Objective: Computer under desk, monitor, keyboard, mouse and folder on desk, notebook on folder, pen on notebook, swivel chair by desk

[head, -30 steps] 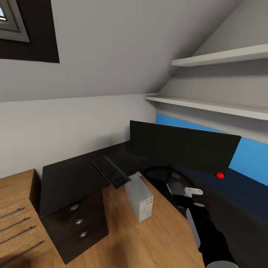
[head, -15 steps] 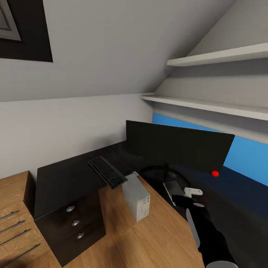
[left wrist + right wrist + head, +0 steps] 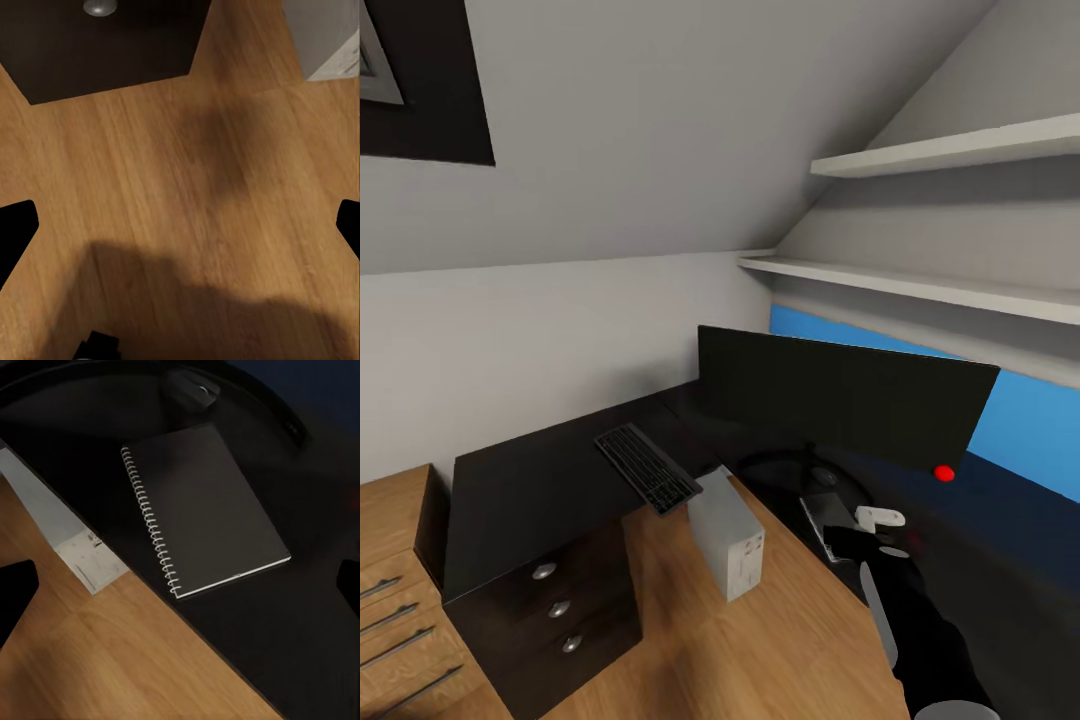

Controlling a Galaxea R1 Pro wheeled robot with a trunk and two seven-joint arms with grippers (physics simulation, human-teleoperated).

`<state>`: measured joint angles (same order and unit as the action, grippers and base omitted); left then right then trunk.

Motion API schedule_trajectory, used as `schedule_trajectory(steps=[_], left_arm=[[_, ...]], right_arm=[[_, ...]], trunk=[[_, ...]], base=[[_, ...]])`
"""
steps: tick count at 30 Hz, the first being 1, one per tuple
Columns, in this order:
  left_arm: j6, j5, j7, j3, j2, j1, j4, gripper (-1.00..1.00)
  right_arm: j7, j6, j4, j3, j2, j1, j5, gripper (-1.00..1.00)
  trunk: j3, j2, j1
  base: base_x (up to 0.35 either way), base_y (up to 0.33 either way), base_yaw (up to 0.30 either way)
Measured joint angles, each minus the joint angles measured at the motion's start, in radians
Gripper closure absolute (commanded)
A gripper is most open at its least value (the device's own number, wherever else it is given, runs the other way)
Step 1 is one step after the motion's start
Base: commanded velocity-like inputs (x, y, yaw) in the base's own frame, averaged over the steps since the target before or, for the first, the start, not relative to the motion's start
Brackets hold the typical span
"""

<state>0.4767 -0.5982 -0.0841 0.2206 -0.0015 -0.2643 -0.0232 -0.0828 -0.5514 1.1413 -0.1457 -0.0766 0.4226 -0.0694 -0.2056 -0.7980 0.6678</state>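
The black monitor (image 3: 840,395) stands on the black desk (image 3: 530,485), with its curved stand ringing a dark mouse (image 3: 193,388). Left of it lies the keyboard (image 3: 647,468), its near end poking over the desk's inner edge. The light grey computer (image 3: 728,535) stands on the wooden floor, tucked partly under that edge. A dark grey spiral notebook (image 3: 202,510) lies flat on the desk by the stand. My right gripper (image 3: 180,589) hovers open above the notebook. My left gripper (image 3: 180,225) hangs open over bare floor. The folder, pen and swivel chair are out of view.
Black drawers with silver knobs (image 3: 550,610) sit under the desk's left wing, beside a wooden chest of drawers (image 3: 390,590). Two white shelves (image 3: 920,285) jut from the sloped right wall above a blue band (image 3: 1040,425). Wooden floor (image 3: 780,640) spreads inside the L.
The whole room has slid a little to the left, so the camera has turned. The desk's things have slid with it, but my right arm holds its place in the picture.
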Motion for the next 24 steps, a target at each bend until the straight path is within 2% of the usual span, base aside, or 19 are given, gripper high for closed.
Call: schedule_trajectory(steps=[5, 13, 24], left_arm=[[0.000, 0.000, 0.000, 0.000, 0.000, 0.000, 0.000, -1.00], [0.000, 0.000, 0.000, 0.000, 0.000, 0.000, 0.000, -1.00], [0.000, -0.002, 0.000, 0.000, 0.000, 0.000, 0.000, -1.00]], right_arm=[[0.000, 0.000, -0.001, 0.000, 0.001, 0.000, 0.000, -1.00], [0.001, 0.000, -0.001, -0.001, 0.002, 0.000, 0.001, -1.00], [0.001, 0.001, -0.011, -0.002, 0.003, 0.000, 0.001, -1.00]], trunk=[[0.000, 0.000, 0.000], [0.000, 0.000, 0.000], [0.000, 0.000, 0.000]], base=[[0.159, 0.000, 0.000], [0.042, -0.006, 0.000], [0.091, -0.083, 0.000]])
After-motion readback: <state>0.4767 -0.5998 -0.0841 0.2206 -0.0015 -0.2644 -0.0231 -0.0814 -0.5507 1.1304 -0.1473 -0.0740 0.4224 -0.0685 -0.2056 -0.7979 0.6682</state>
